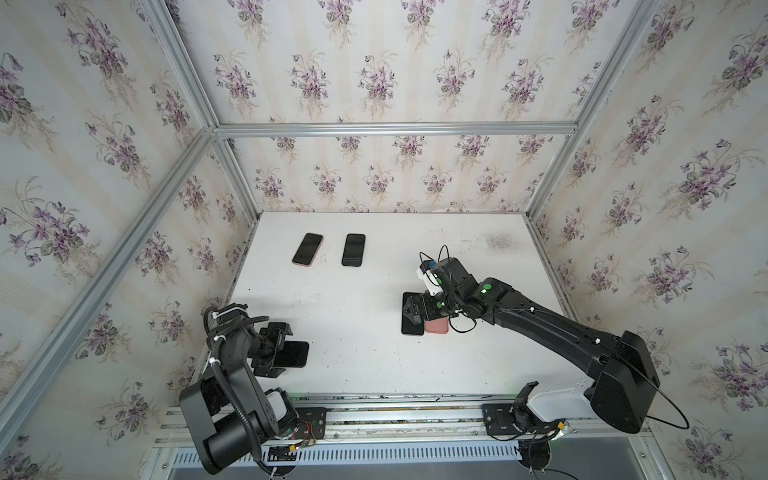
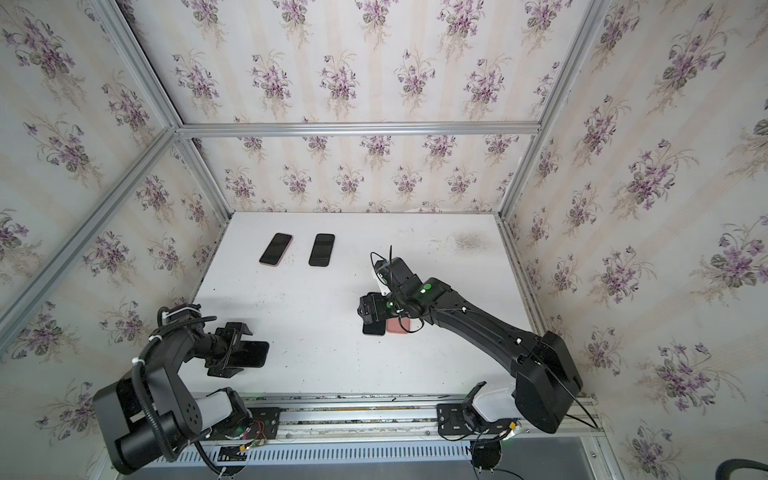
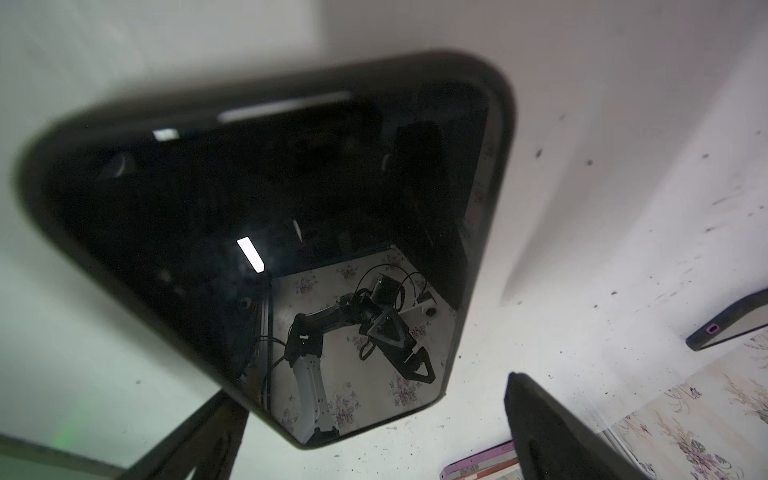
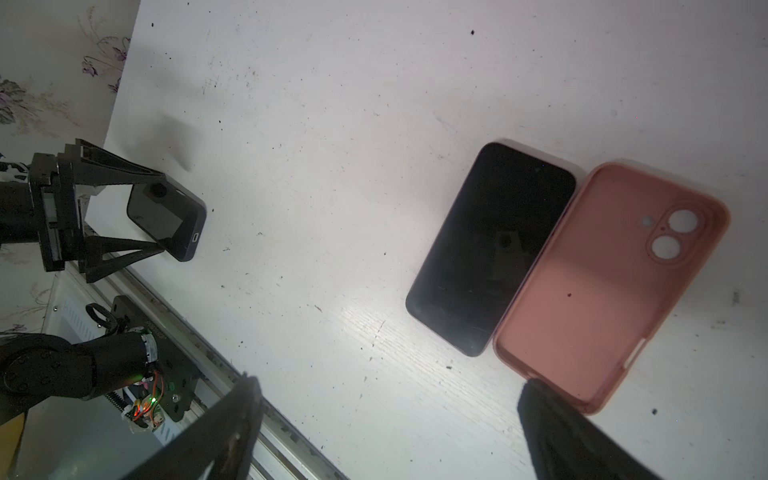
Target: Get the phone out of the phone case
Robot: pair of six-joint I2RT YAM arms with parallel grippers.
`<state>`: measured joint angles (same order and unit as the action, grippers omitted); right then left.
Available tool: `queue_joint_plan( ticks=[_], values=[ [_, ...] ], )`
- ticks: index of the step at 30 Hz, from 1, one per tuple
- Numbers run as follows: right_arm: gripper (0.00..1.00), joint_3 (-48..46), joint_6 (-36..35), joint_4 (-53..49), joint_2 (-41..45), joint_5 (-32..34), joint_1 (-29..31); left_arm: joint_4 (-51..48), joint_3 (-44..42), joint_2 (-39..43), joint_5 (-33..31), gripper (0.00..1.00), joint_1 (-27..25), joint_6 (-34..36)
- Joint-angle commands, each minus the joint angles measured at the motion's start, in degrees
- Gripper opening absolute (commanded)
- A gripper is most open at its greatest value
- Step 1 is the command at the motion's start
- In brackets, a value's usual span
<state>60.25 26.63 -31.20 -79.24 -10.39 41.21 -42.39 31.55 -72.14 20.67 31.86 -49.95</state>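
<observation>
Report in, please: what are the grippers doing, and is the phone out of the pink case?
Right gripper open above bare phone, out beside empty pink case. Left gripper open, straddling black-cased phone. Nothing in the way.

I see the black phone (image 4: 490, 249) bare and flat, screen up, right of the middle of the table (image 4: 332, 124). Its salmon-pink case (image 4: 602, 291) lies empty alongside, hollow side up, long edges touching, twin camera holes showing. A second phone (image 4: 174, 228), in a black case (image 4: 198, 226), sits front left.
</observation>
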Motion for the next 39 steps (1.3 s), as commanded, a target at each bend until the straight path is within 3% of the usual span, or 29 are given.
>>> queue_joint_plan(
  ticks=[1,17,25,27,30,31,35,39],
  values=[
    [0.99,0.2,1.1,1.9,-0.5,-0.5,0.3,9.0,-0.8,-2.8,-4.3,0.97,-0.1,2.1],
    [0.99,-0.7,2.6,3.5,-1.0,-0.5,0.3,12.3,-2.4,-5.1,-3.1,0.61,-0.1,2.2],
    [0.99,-1.2,3.2,4.5,-1.4,-1.0,0.3,12.4,-2.7,-4.9,-2.5,0.56,-0.1,2.5],
    [0.99,-1.3,3.3,4.8,-1.5,-1.4,0.2,12.4,-2.7,-4.6,-2.2,0.58,-0.1,2.5],
    [0.99,-1.3,3.2,5.1,-1.6,-2.2,0.2,11.9,-2.8,-3.4,-2.2,0.83,-0.1,1.8],
    [0.99,-1.3,3.3,5.2,-1.6,-2.3,0.3,11.7,-2.9,-3.0,-2.3,0.88,-0.1,1.3],
    [0.99,-1.3,3.1,5.1,-1.5,-2.3,0.3,10.9,-3.0,-1.2,-2.8,0.99,0.0,-0.7],
    [0.99,-1.4,2.6,5.0,-1.5,-2.6,0.3,9.1,-2.7,-0.5,-4.0,1.0,-0.1,-2.5]
  ],
)
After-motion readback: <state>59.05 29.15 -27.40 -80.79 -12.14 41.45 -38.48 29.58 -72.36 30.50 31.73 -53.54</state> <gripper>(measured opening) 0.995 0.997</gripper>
